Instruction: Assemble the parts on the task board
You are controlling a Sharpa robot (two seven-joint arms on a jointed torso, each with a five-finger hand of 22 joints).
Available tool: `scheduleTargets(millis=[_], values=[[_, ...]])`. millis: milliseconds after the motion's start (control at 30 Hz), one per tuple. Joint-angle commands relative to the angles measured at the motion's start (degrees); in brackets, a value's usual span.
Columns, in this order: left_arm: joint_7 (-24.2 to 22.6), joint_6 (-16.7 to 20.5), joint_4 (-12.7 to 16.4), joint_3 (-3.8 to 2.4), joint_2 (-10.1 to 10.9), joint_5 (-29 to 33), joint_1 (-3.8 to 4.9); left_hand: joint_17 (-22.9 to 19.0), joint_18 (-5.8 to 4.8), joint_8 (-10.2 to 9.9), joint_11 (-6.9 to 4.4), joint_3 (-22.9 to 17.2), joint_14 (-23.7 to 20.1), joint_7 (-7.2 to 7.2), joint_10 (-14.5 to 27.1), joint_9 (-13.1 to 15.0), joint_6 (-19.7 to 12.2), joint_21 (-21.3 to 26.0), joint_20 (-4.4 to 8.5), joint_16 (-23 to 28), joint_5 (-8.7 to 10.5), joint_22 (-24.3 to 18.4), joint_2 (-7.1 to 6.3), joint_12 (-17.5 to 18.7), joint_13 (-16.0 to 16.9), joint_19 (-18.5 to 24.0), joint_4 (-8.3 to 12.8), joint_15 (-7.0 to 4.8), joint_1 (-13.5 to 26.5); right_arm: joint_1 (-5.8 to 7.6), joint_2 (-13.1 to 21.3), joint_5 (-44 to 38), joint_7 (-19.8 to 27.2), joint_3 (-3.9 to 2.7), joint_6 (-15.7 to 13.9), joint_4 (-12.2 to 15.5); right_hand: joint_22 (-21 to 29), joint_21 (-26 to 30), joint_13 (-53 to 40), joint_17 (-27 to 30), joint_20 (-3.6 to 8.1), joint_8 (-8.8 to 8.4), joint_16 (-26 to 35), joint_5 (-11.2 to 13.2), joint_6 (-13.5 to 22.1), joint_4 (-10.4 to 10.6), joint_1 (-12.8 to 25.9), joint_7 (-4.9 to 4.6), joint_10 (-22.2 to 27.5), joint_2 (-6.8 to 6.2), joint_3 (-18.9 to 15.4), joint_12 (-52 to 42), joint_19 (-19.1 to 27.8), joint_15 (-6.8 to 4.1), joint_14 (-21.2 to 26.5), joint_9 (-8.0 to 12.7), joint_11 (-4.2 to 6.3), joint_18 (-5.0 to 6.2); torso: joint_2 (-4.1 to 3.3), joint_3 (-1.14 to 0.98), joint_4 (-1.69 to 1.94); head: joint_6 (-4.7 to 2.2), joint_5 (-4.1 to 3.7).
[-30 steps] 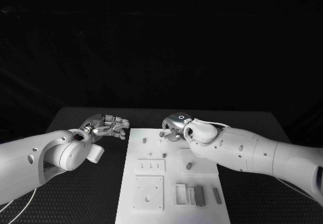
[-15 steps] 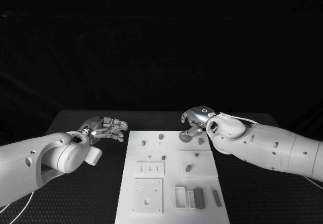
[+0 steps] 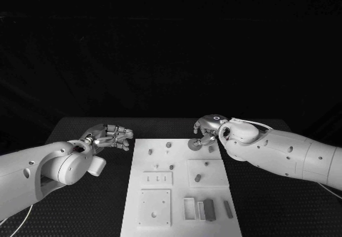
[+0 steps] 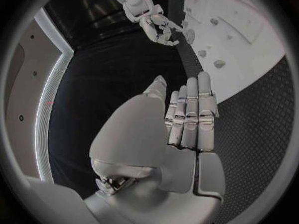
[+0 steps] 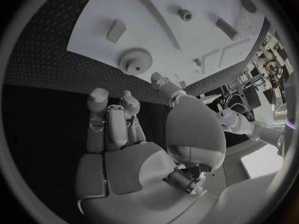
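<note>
Task board (image 3: pixel 182 197): a long white plate lay on the black desk (image 3: pixel 85 197), running away from the robot between the two arms.
Near recess: small grey blocks lay beside open white trays at the board's near right.
Mid board: small parts (image 3: pixel 197 177) sat on square plates.
Gear (image 5: pixel 136 60): a toothed grey disc lay at the board's far right edge.
Left hand (image 3: pixel 110 136): off the board's far left corner, fingers curled together, holding nothing.
Right hand (image 3: pixel 206 129): just beside the gear, fingers apart, empty.
</note>
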State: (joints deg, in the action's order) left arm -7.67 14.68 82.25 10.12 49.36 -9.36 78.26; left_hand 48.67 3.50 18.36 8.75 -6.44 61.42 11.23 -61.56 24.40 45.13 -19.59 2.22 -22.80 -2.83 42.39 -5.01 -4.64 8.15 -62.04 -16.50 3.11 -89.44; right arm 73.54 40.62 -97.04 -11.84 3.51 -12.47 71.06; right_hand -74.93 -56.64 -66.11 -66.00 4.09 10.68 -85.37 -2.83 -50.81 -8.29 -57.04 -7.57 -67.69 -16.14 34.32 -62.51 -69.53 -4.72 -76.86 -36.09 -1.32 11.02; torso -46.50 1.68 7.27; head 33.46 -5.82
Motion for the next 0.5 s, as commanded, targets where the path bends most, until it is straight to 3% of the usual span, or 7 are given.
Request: scheduleTargets(millis=[33, 267, 500], values=[[-0.4, -1.0, -0.1, -0.05, -0.4, -0.5, 0.08, 0.1, 1.44, -0.2, 0.2, -0.4, 0.4, 0.34, -0.4, -0.1, 0.2, 0.2, 0.37, 0.4, -0.07, 0.1, -0.26, 0.2, 0.1, 0.2, -0.1, -0.02, 0.5, -0.12, -0.6, 0.7, 2.0, 0.18, 2.3, -1.4, -0.6, 0.3, 0.0, 0.0, 0.15, -0.03, 0.2, 0.1, -0.1, 0.2, -0.5, 0.27, 0.0, 0.32, 0.3, 0.3, 0.1, -0.4, -0.1, 0.1, 0.43, 3.98, 0.02, 0.11, 0.19, 0.19, -0.18], [-0.4, -1.2, -1.1, 0.1, -1.2, -0.5, 0.04, 0.1, 1.44, -0.2, 0.21, -0.4, 0.4, 0.36, -0.4, -0.1, 0.1, 0.3, 0.36, 0.4, -0.07, 0.1, -0.23, 0.3, 0.1, 0.2, -0.1, -0.01, 0.6, -0.7, -2.0, 1.3, 2.9, 0.58, 2.3, -3.6, -0.6, 0.3, -0.1, -0.2, 0.09, -0.18, 0.2, 0.0, 0.2, 0.6, -0.5, 0.31, 0.0, 0.6, 0.3, 0.3, 0.1, -0.48, -0.1, 0.2, 0.48, 3.98, 0.0, 0.22, 0.15, 0.31, -0.28], [-0.4, -1.2, -1.2, 0.12, -1.3, -0.5, 0.04, 0.2, 1.44, -0.2, 0.22, -0.4, 0.5, 0.37, -0.4, -0.1, 0.1, 0.3, 0.36, 0.4, -0.07, 0.1, -0.19, 0.3, 0.1, 0.2, -0.1, -0.01, 0.6, -0.87, -2.5, 2.1, 3.3, 1.05, 2.7, -4.4, -0.7, 0.3, -0.1, -0.3, 0.07, -0.15, 0.1, 0.0, 0.2, 0.9, -0.5, 0.32, -0.1, 0.98, 0.3, 0.3, 0.1, -0.5, -0.2, 0.3, 0.5, 3.98, 0.08, 0.19, 0.17, 0.67, -0.1]])
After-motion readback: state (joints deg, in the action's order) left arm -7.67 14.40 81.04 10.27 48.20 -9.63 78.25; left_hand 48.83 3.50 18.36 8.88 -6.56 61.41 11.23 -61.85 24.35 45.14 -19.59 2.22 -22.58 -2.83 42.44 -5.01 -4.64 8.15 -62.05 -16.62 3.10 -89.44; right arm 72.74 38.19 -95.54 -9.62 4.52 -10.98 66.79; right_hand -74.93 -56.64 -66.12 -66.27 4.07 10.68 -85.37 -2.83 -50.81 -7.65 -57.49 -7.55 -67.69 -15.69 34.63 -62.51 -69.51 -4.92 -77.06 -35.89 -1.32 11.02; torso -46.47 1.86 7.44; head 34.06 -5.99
